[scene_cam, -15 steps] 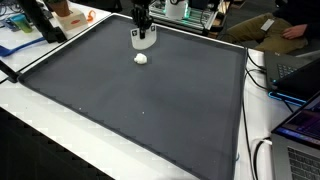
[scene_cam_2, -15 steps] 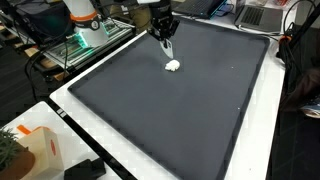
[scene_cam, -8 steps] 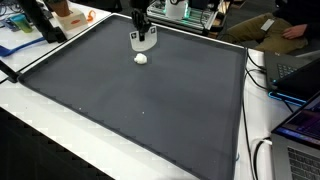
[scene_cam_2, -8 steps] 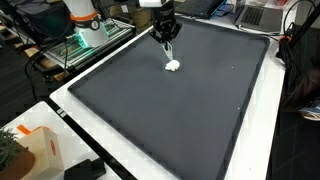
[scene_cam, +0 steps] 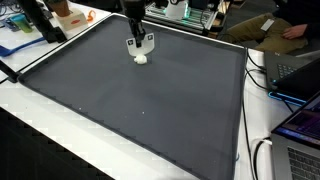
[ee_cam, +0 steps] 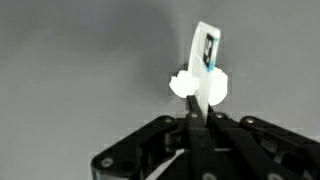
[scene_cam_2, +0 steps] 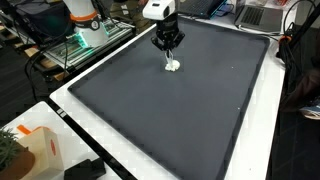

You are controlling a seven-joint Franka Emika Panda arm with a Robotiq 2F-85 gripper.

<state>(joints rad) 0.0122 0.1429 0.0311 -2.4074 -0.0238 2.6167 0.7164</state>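
A small white lump (scene_cam: 141, 58) (scene_cam_2: 173, 66) lies on the dark grey mat (scene_cam: 150, 110) (scene_cam_2: 180, 120) near its far edge. My gripper (scene_cam: 136, 36) (scene_cam_2: 167, 42) hangs just above it, shut on a broad, flat white piece (scene_cam: 140, 45) (ee_cam: 203, 60) that has a dark and blue mark near its tip. In the wrist view the piece rises from between the closed jaws of the gripper (ee_cam: 197, 112) and crosses over the lump (ee_cam: 183, 84). Whether the piece touches the lump I cannot tell.
The mat sits on a white table (scene_cam: 40, 140) (scene_cam_2: 120, 150). Laptops (scene_cam: 300, 120) and cables (scene_cam: 262, 150) lie along one side, where a seated person (scene_cam: 290, 30) is close by. A whitish box (scene_cam: 70, 15), a black stand (scene_cam: 40, 25) and lab gear (scene_cam_2: 85, 35) stand past the far edge.
The gripper has moved with the white piece toward the lump, so the piece's tip now lies at the lump. The lump has not visibly moved.
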